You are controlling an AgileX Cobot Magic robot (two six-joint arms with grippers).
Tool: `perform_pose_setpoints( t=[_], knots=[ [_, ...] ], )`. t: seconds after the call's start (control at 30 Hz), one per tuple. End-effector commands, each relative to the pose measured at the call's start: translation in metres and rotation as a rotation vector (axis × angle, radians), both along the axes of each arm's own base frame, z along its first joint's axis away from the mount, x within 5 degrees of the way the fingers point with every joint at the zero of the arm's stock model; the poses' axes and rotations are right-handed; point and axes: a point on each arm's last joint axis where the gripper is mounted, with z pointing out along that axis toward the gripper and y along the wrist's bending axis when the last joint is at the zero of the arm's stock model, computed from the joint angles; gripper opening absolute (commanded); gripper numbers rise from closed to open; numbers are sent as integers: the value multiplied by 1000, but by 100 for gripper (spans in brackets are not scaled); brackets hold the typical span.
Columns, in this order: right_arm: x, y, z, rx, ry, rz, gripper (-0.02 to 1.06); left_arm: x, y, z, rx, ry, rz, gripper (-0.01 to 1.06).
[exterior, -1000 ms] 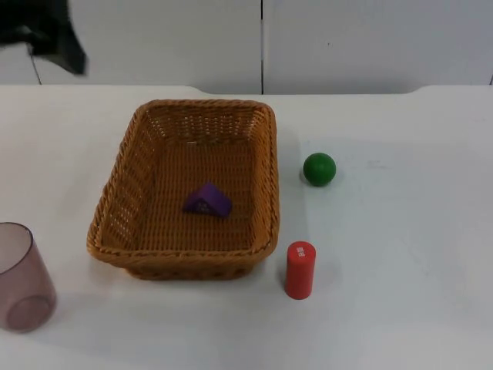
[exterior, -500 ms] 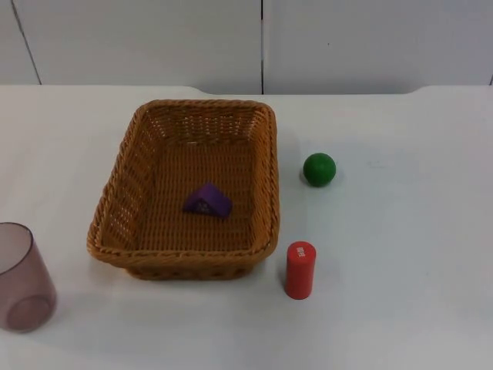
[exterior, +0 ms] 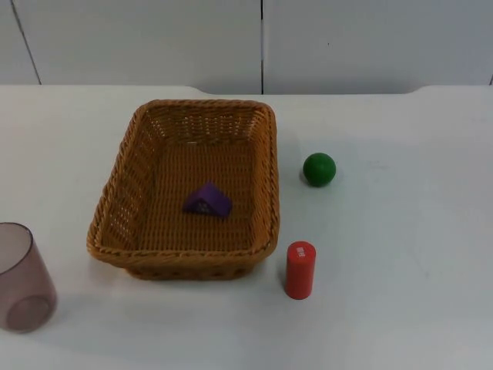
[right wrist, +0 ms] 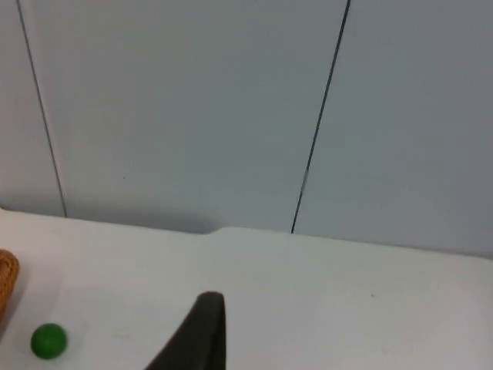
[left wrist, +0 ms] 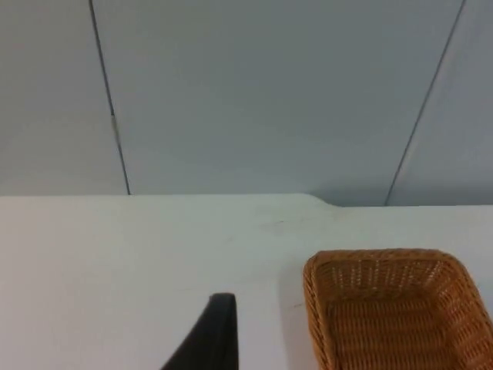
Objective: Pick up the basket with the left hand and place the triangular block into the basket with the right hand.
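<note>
Basket (exterior: 187,189) holding the triangular block (exterior: 206,200) sits on the white table (exterior: 400,231) before a grey partition wall (exterior: 154,38); tool states unclear.

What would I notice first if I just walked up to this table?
Probably the big brown basket in the middle of the white table, with a small purple triangle block lying inside it. Next to it, on the right, sit a green ball and a red cylinder standing upright.

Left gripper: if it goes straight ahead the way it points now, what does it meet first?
Probably only bare table, then the partition wall. The basket lies off to one side of the left gripper's fingertip, though depth is uncertain.
</note>
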Motion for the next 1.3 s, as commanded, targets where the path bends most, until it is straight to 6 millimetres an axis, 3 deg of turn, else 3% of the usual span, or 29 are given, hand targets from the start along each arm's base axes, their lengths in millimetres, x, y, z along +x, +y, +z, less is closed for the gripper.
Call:
perform_pose_setpoints(
  t=[0.0, 0.1, 0.13, 0.2, 0.33, 0.43, 0.63, 0.77, 0.83, 0.97, 1.17, 1.27],
  knots=[
    [-13, -6, 2, 0, -62, 4, 104, -11, 0, 3, 5, -7, -15, 105],
    [-52, -21, -5, 32, -152, 37, 104, -39, 4, 16, -26, -85, -19, 105],
    [-52, -21, -5, 32, -152, 37, 104, -39, 4, 16, -26, -85, -19, 105],
    [-82, -19, -19, -30, -163, 213, 104, -63, 8, 24, -24, -122, -16, 105],
    [-94, -16, -29, -59, -173, 203, 104, -78, 11, 24, -14, -99, -11, 105],
    [-113, -6, -20, -48, -326, 187, 104, -100, 15, 30, -20, -157, -9, 105],
    [-136, -6, -24, -67, -365, 105, 104, -132, 25, 32, 32, -224, 28, 105],
    [-174, -15, -32, -157, -459, 10, 104, -182, 38, 37, 90, -373, 146, 105],
    [-182, -17, -36, -173, -461, -15, 104, -188, 38, 37, 89, -389, 156, 105],
    [-205, -19, -48, -166, -487, -17, 104, -229, 33, 39, 209, -514, 193, 105],
    [-226, -23, -61, -156, -506, -3, 104, -254, 32, 35, 284, -582, 175, 105],
    [-227, -25, -65, -151, -479, 6, 104, -261, 32, 31, 255, -588, 138, 105]
  ],
)
